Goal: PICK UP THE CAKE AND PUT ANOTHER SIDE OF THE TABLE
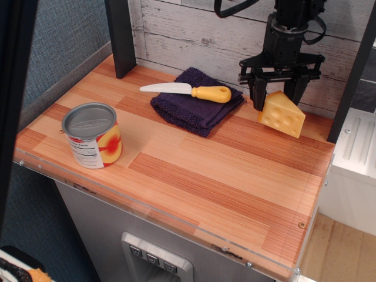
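The cake [282, 115] is a yellow-orange wedge with round dimples, at the back right of the striped wooden table [194, 170]. My black gripper [275, 98] hangs over it from above, its fingers shut on the wedge's top end. The wedge is tilted and looks lifted slightly off the tabletop, with its lower right corner near the wood.
A dark blue cloth [197, 100] lies at the back middle with a yellow-handled toy knife [188, 90] on it. A tin can [92, 135] stands at the front left. A black post [120, 35] rises at the back left, a white plank wall behind.
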Action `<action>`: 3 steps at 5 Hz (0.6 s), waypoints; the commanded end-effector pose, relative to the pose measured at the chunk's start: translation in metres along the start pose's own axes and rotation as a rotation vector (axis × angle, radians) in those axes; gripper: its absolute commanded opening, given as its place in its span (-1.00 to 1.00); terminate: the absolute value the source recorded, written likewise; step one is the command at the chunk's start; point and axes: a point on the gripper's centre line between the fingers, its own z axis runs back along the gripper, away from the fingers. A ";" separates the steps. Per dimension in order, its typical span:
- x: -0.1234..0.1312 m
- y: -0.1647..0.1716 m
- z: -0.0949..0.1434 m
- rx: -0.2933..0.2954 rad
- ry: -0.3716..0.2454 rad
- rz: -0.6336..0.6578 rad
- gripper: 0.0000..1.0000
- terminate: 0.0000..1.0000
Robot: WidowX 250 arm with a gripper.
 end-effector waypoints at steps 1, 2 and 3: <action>-0.007 0.025 0.057 -0.022 -0.099 -0.269 -1.00 -1.00; -0.024 0.042 0.067 -0.062 -0.113 -0.347 -1.00 -1.00; -0.042 0.058 0.065 -0.127 -0.109 -0.402 -1.00 -1.00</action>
